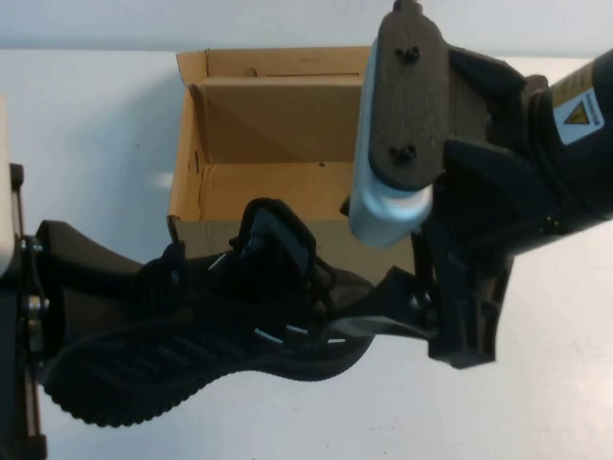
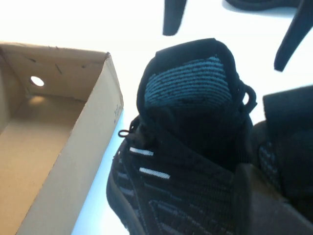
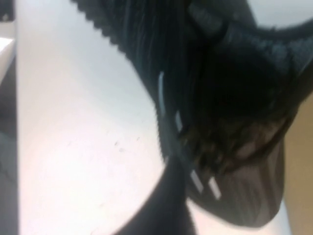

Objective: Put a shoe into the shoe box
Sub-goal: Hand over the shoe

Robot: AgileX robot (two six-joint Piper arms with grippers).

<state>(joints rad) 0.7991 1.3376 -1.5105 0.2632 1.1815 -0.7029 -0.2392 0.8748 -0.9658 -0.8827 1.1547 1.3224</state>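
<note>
The black shoe (image 1: 220,335) is tilted with its toothed sole facing me, just in front of the open brown shoe box (image 1: 259,144). My left gripper (image 1: 168,273) is shut on the shoe's heel end; one of its fingers (image 2: 266,205) presses on the upper beside the shoe's opening (image 2: 188,90). My right gripper (image 1: 383,311) is at the toe end, open, with its two fingertips (image 2: 173,19) apart on either side. One right finger (image 3: 164,210) lies along the side of the shoe (image 3: 220,98). The box wall (image 2: 73,161) stands close beside the shoe.
The right arm's wrist and camera mount (image 1: 407,115) hang over the box's right end. The box's upright flaps (image 1: 192,125) stand at its back edge. Bare white table (image 1: 86,144) surrounds the box. The left arm's wrist (image 1: 11,287) is at the left edge.
</note>
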